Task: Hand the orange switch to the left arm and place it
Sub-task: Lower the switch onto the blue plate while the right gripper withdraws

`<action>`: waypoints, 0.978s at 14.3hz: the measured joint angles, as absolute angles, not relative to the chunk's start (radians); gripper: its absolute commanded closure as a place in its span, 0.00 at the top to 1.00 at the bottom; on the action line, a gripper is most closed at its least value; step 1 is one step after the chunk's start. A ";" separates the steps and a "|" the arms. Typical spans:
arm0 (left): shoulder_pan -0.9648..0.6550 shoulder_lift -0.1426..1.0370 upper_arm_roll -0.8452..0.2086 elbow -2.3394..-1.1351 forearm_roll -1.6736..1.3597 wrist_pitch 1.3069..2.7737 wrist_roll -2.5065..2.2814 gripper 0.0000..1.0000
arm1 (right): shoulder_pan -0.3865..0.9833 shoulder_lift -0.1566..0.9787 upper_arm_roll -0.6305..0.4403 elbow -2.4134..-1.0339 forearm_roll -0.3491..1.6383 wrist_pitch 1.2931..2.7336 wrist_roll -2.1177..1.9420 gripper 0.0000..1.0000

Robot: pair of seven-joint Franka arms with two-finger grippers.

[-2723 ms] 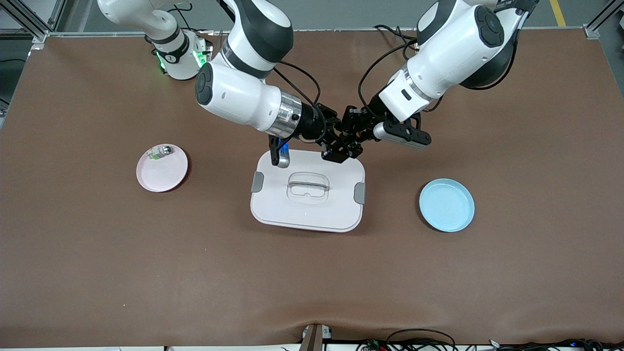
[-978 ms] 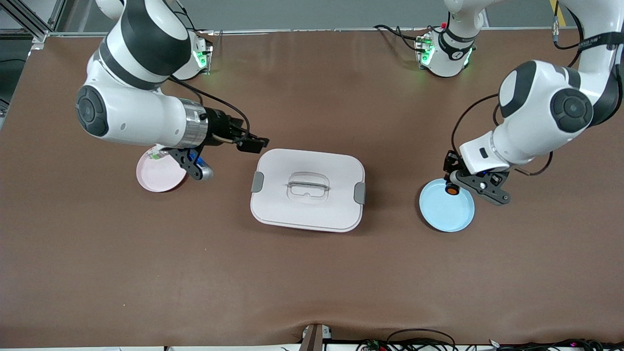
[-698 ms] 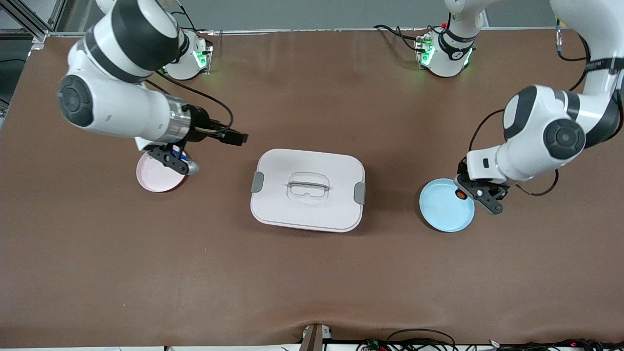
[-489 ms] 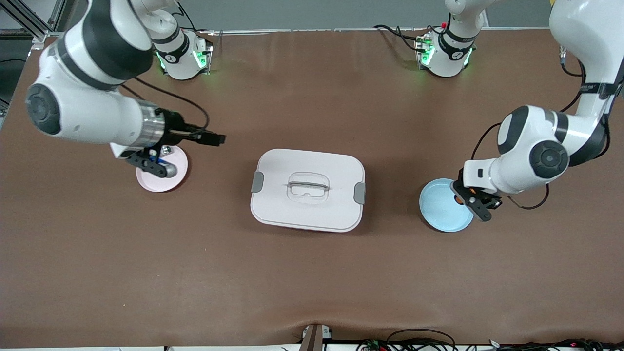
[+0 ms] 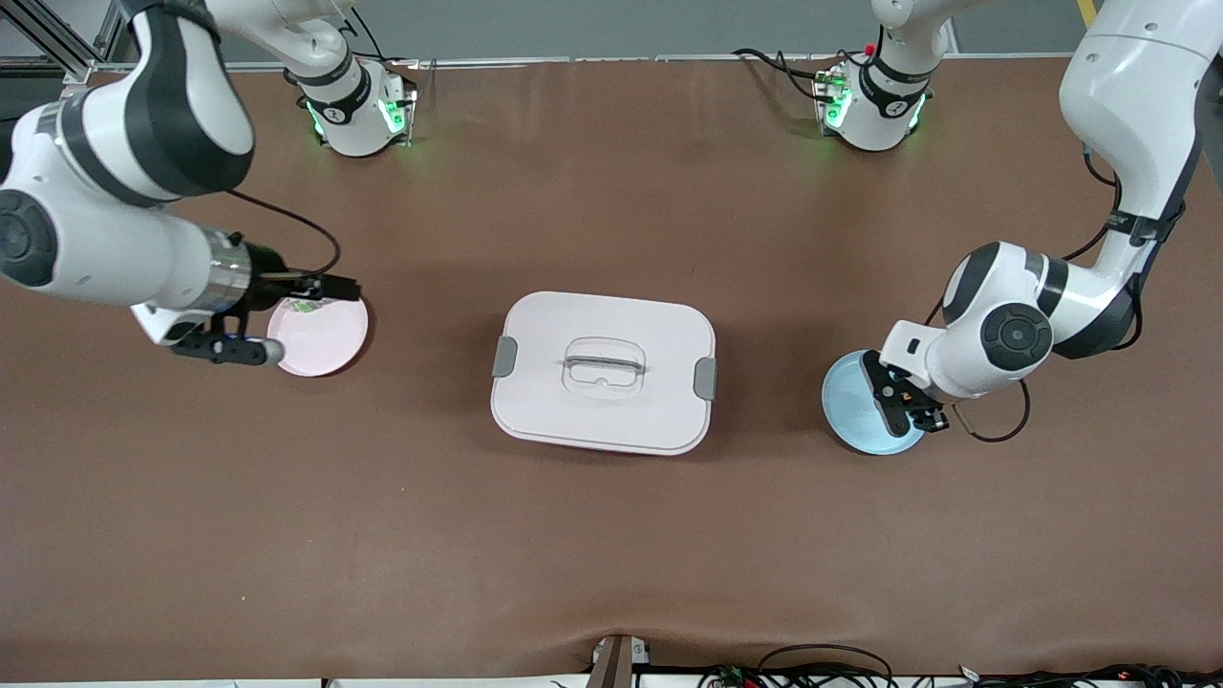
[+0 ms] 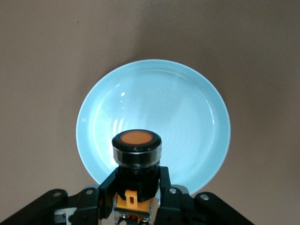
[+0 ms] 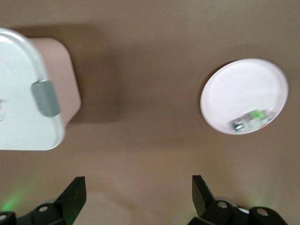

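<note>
My left gripper (image 6: 138, 187) is shut on the orange switch (image 6: 137, 157), a black cylinder with a round orange cap. It holds the switch just above the blue plate (image 6: 187, 108). In the front view the left gripper (image 5: 903, 406) is over that plate's rim (image 5: 846, 401) toward the left arm's end, and the hand hides the switch there. My right gripper (image 7: 138, 197) is open and empty; in the front view it (image 5: 325, 284) is over the edge of the pink plate (image 5: 320, 339). The white box (image 5: 602, 411) sits between the two plates.
A small green-and-silver clear part (image 5: 306, 307) lies on the pink plate and shows in the right wrist view (image 7: 248, 121) on that plate (image 7: 243, 84). The box's corner with a grey clip (image 7: 45, 98) shows there too.
The two grippers were together over the box. The left one has since carried the switch to the blue plate and lowered. The right one has drawn back, open, to the pink plate.
</note>
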State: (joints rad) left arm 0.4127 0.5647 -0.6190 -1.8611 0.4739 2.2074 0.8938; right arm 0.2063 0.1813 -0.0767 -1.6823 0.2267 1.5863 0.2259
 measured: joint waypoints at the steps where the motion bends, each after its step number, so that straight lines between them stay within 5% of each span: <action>1: 0.421 0.583 -0.618 -1.861 0.476 2.224 0.928 0.00 | 0.190 0.181 -0.077 -1.698 0.204 1.608 0.195 1.00; 12: 0.449 0.644 -0.622 -1.904 0.488 2.275 1.151 0.00 | 0.117 0.114 -0.076 -1.760 0.087 1.715 0.000 1.00; 13: 0.444 0.646 -0.622 -1.905 0.491 2.276 1.151 0.27 | 0.111 0.095 -0.076 -1.787 0.087 1.743 -0.011 1.00; 14: 0.440 0.648 -0.622 -1.905 0.497 2.280 1.151 0.99 | 0.110 0.072 -0.076 -1.815 0.085 1.763 -0.015 1.00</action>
State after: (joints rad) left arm 0.4395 0.6481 -0.6218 -1.9049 0.4974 2.2798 1.1509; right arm 0.1096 0.0724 -0.0760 -1.8148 0.0847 1.7626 -0.0145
